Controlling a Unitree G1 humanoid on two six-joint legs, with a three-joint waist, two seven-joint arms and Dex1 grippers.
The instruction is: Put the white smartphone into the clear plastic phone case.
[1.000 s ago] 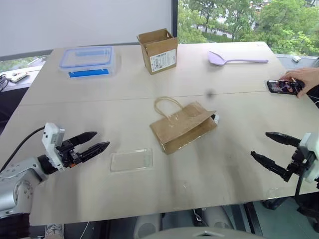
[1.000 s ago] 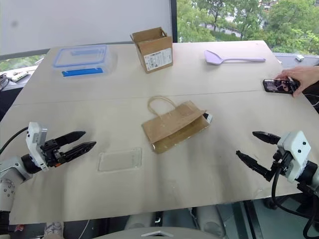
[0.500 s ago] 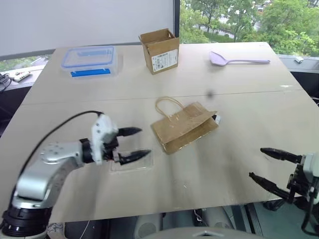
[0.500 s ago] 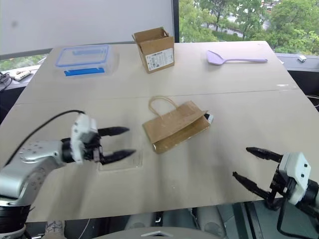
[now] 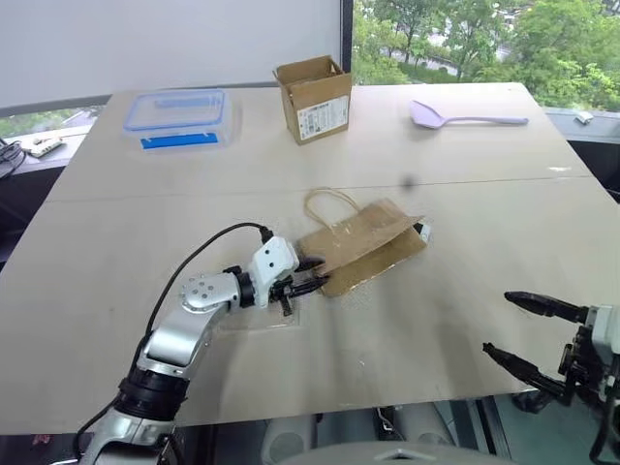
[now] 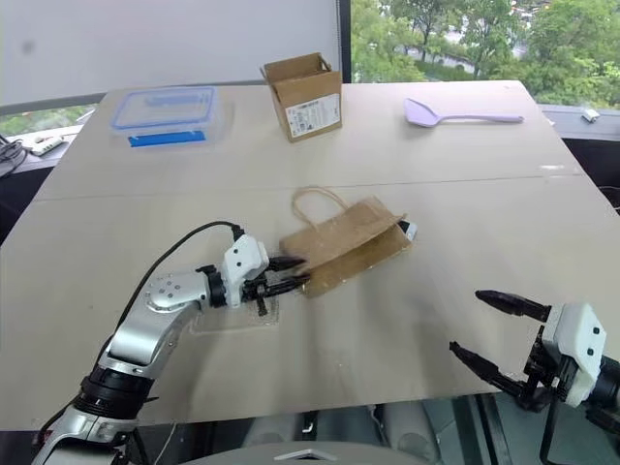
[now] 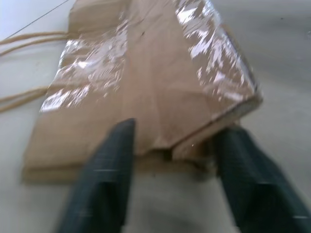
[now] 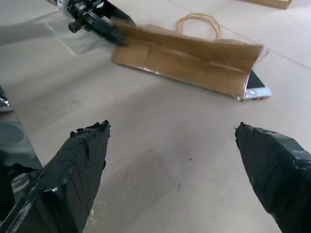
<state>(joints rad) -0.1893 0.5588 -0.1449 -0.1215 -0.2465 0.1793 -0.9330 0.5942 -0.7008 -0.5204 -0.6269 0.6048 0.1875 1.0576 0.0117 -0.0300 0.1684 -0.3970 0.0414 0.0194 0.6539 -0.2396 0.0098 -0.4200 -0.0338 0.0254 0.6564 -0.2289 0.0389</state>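
Observation:
A brown paper bag (image 5: pixel 373 247) lies flat mid-table. The white smartphone (image 5: pixel 423 232) pokes out from under its right end, and its home-button end shows in the right wrist view as the smartphone (image 8: pixel 256 90). The clear plastic phone case (image 5: pixel 271 318) lies flat left of the bag, partly under my left forearm. My left gripper (image 5: pixel 318 273) reaches over the case, its fingers (image 7: pixel 112 165) closed in on the bag's left corner. My right gripper (image 5: pixel 498 323) hangs open and empty near the table's front right edge, well clear of the bag.
At the back stand an open cardboard box (image 5: pixel 313 97), a clear storage box with a blue-rimmed lid (image 5: pixel 179 118) and a purple spatula (image 5: pixel 465 116). The table's front edge (image 5: pixel 387 397) runs just ahead of my right gripper.
My left arm has swung right, across the clear case to the bag, and its fingers have narrowed onto the bag's corner. The person's hand with the dark phone has left the far right.

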